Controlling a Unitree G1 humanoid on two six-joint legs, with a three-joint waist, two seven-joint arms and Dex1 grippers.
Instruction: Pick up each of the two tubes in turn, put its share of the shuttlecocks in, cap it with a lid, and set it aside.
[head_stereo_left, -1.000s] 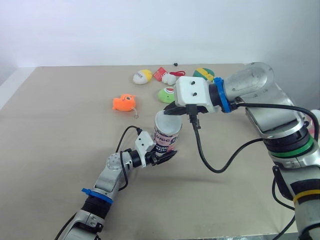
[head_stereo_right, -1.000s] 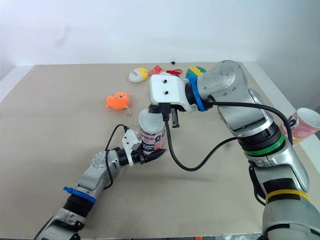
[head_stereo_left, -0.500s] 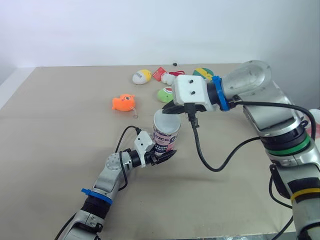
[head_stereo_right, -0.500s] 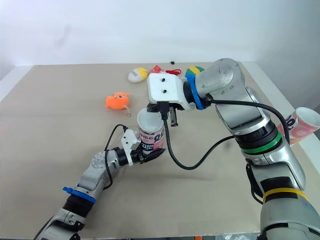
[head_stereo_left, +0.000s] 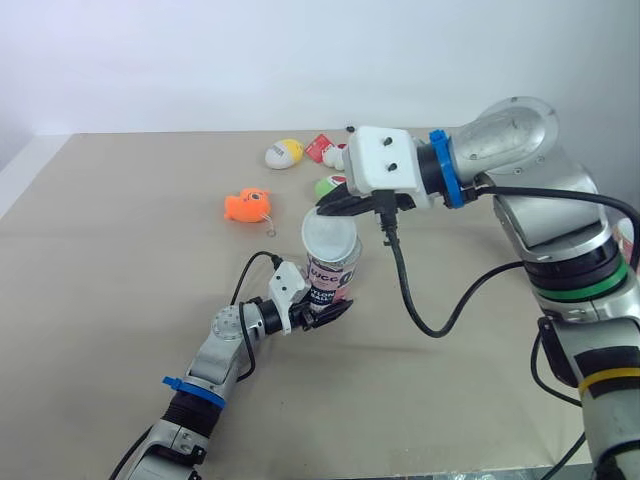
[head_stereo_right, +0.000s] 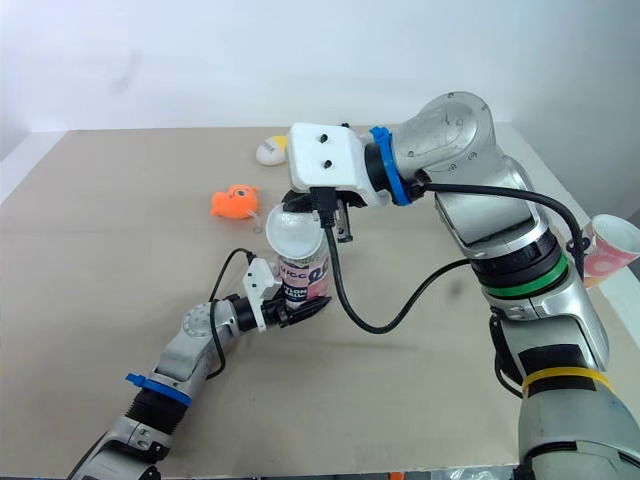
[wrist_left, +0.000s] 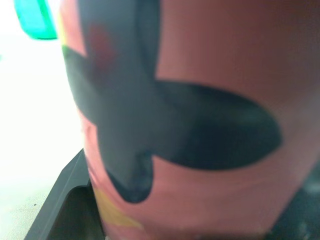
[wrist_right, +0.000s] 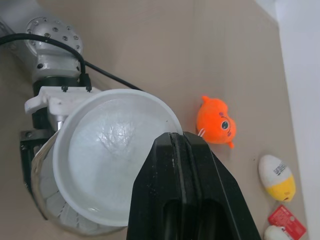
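A pink tube (head_stereo_left: 331, 280) with black lettering stands upright on the table, and my left gripper (head_stereo_left: 326, 306) is shut on its lower part. Its printed wall (wrist_left: 190, 125) sits close up in the left wrist view. My right gripper (head_stereo_left: 336, 206) is shut on the rim of a translucent white lid (head_stereo_left: 329, 240). The lid hangs tilted just above the tube's mouth. In the right wrist view the lid (wrist_right: 115, 155) covers most of the tube's mouth, and the right fingers (wrist_right: 175, 165) pinch its edge. A second pink tube (head_stereo_right: 607, 248) stands at the far right edge.
An orange fish toy (head_stereo_left: 248, 205) lies left of the tube. Behind the right arm are a white-and-yellow egg toy (head_stereo_left: 284, 153), a red packet (head_stereo_left: 320, 146) and a green toy (head_stereo_left: 328, 186). The beige table (head_stereo_left: 120, 260) is bare to the left and in front.
My right gripper has risen a little and swung left with the lid, which now faces up at a tilt above the tube's mouth. The left arm and tube have stayed put.
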